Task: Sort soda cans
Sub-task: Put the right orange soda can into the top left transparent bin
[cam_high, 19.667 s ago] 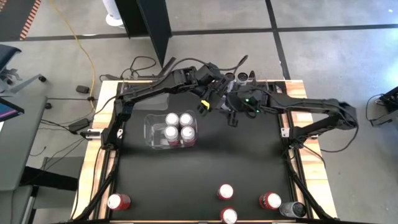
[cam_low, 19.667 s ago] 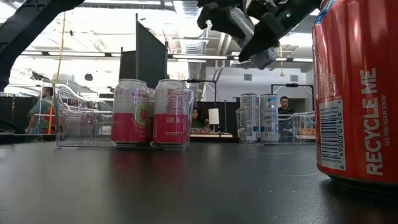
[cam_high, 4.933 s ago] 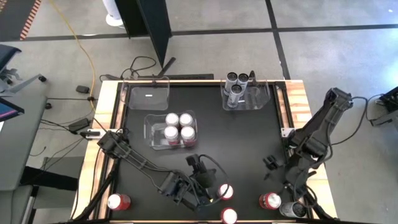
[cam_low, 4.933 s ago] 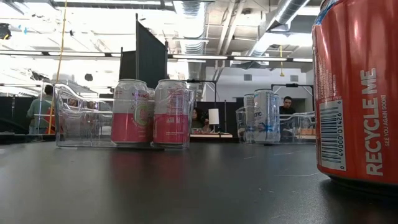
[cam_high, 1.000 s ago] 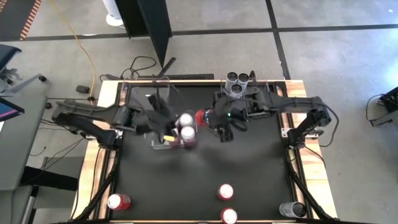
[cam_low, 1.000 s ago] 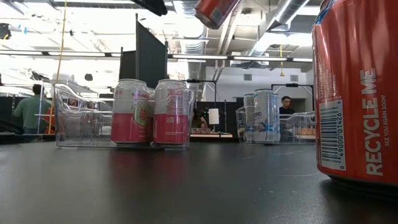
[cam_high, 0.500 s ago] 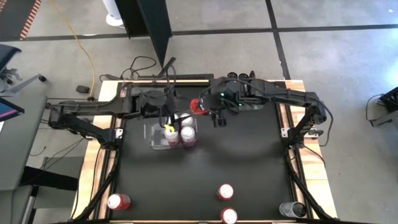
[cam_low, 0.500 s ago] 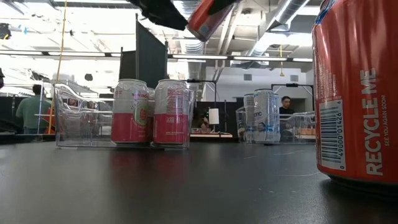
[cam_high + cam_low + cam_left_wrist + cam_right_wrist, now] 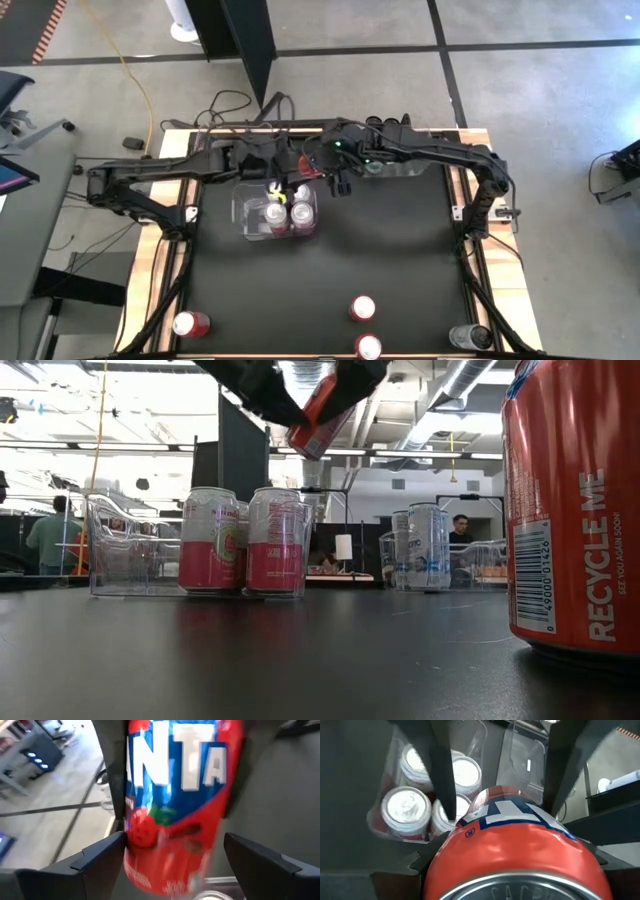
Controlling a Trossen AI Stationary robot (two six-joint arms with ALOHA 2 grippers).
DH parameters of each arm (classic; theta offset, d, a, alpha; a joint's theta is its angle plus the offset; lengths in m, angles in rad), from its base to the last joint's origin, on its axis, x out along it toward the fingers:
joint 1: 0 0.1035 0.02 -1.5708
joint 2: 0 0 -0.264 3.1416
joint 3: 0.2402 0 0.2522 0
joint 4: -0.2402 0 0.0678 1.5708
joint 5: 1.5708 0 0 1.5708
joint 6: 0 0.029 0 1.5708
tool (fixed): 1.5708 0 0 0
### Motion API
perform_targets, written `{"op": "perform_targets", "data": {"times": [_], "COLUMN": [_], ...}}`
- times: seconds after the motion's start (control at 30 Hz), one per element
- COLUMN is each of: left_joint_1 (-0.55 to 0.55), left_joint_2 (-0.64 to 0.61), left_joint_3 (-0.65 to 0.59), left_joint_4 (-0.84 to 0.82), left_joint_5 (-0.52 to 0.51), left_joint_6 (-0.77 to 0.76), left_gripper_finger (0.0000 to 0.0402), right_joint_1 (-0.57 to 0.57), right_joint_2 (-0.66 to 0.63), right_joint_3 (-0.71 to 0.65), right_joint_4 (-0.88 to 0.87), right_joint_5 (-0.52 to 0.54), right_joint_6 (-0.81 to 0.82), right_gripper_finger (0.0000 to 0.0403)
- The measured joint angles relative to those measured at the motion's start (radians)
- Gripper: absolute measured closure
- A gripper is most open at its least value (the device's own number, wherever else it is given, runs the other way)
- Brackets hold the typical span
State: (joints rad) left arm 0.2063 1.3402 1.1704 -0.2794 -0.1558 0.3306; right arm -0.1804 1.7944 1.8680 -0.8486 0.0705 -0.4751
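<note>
A red soda can hangs tilted in the air above the far middle of the table, also visible in the low view. My right gripper comes from the right and is shut on it. My left gripper comes from the left and is open. Its fingers stand on either side of the can's other end; I cannot tell whether they touch it. Just below stand several pink-and-white cans upright in a clear bin. My right gripper pinches the red can's round side wall between its two fingers, near one end of the can. The fingers come slanting down from the table's right. The can is lifted clear and tilted, above the bin of pink-and-white cans.
A clear bin with silver cans lies under my right arm at the far right. Another clear bin stands far left. Near the front edge stand a red can, two pink-topped cans and a dark can.
My right gripper has carried the red can toward the table's left and far edges and a little lower. My left gripper has moved toward the far edge and then right, up to the can, so its fingers now straddle it.
</note>
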Motion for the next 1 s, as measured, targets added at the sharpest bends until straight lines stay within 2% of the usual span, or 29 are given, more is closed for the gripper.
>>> {"op": "perform_targets", "data": {"times": [0.4, 0.63, 0.83, 1.0], "left_joint_1": [0.028, 0.045, 0.058, 0.079], "left_joint_2": [0.146, 0.151, 0.151, 0.151], "left_joint_3": [0.111, 0.111, 0.111, 0.111], "left_joint_4": [-0.007, 0.02, 0.021, 0.034], "left_joint_5": [-0.014, 0.003, 0.011, 0.03], "left_joint_6": [0.064, 0.083, 0.097, 0.114], "left_gripper_finger": [0.0068, 0.0108, 0.0108, 0.0108], "right_joint_1": [-0.013, -0.02, -0.021, -0.021], "right_joint_2": [0.025, 0.022, 0.022, 0.022], "right_joint_3": [0.035, 0.037, 0.037, 0.037], "right_joint_4": [-0.01, -0.002, 0.001, 0.015], "right_joint_5": [-0.006, -0.039, -0.038, -0.032], "right_joint_6": [-0.026, -0.05, -0.051, -0.051], "right_gripper_finger": [0.011, 0.011, 0.011, 0.0073]}}
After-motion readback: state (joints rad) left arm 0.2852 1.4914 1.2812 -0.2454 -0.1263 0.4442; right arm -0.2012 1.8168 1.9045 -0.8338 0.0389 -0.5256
